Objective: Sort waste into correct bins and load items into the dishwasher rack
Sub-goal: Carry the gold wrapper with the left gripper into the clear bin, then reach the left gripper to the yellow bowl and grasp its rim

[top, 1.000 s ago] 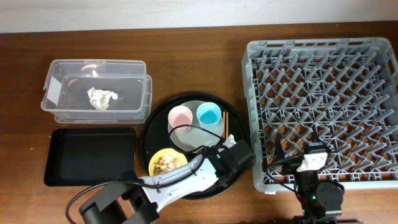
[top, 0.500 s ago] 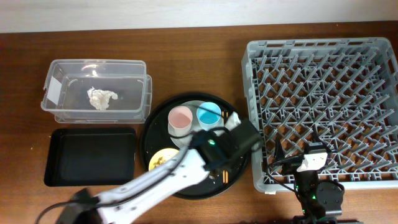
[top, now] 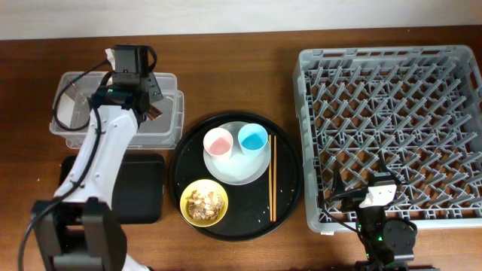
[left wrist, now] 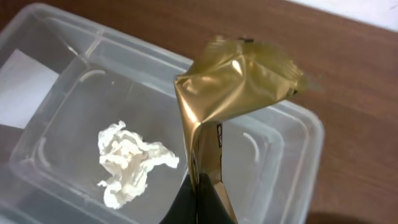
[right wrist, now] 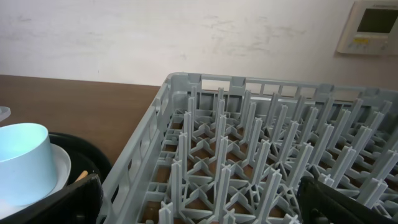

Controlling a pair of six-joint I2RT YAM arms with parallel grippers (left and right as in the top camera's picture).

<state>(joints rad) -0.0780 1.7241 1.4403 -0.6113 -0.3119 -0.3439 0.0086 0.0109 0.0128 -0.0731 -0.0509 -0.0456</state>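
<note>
Shiny gold foil wrapper (top: 154, 114) hangs pinched in the left gripper (top: 148, 105) over the clear rectangular plastic tub (top: 169, 122). The right gripper (top: 379, 194) sits at the near edge of the large grey pegged dishwasher rack (top: 392, 113).

Left wrist: the wrapper is clamped between dark fingertips (left wrist: 186, 202), and a crumpled white tissue (left wrist: 134, 162) lies in the tub below.

Right wrist: jaws spread wide, rack ahead, small blue cup (right wrist: 22, 163) at left.

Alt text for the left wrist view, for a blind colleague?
The left tool pinches a gold foil wrapper above a clear plastic tub on a wooden table. A crumpled white tissue lies inside the tub.
</note>
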